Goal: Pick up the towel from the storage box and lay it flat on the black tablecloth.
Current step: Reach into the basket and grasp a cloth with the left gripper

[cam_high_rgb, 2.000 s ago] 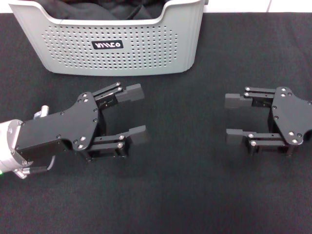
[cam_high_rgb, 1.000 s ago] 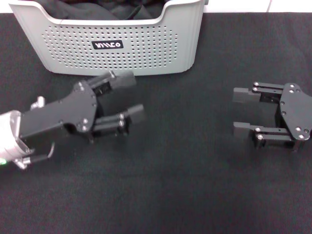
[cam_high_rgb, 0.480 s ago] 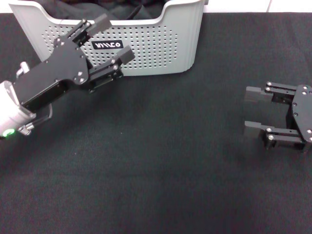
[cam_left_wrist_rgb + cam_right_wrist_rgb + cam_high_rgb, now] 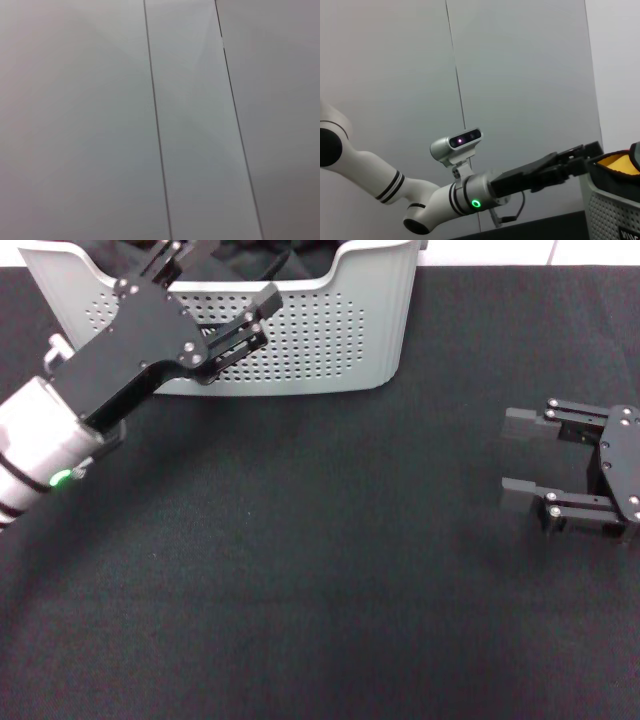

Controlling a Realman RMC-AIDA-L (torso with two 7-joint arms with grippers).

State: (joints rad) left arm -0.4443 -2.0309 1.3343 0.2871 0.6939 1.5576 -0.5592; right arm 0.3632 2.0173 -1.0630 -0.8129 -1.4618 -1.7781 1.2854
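Note:
The light grey storage box (image 4: 300,350) stands at the back left of the black tablecloth (image 4: 320,590). Dark fabric (image 4: 255,255) fills its inside in the head view. In the right wrist view an orange-yellow patch of the towel (image 4: 619,162) with black trim shows above the storage box's rim (image 4: 612,212). My left gripper (image 4: 228,272) is raised and tilted over the box's front rim, open, holding nothing; the right wrist view shows the same left gripper (image 4: 590,157) reaching toward the towel. My right gripper (image 4: 518,457) hovers open well above the cloth at the right.
The left wrist view shows only pale grey wall panels (image 4: 160,120). A white strip (image 4: 500,250) runs behind the table's far edge. My left arm's silver forearm (image 4: 40,455) slants across the cloth at the left.
My left gripper has swung from over the cloth in front of the box to over its front rim. The right gripper has drifted right and stayed open.

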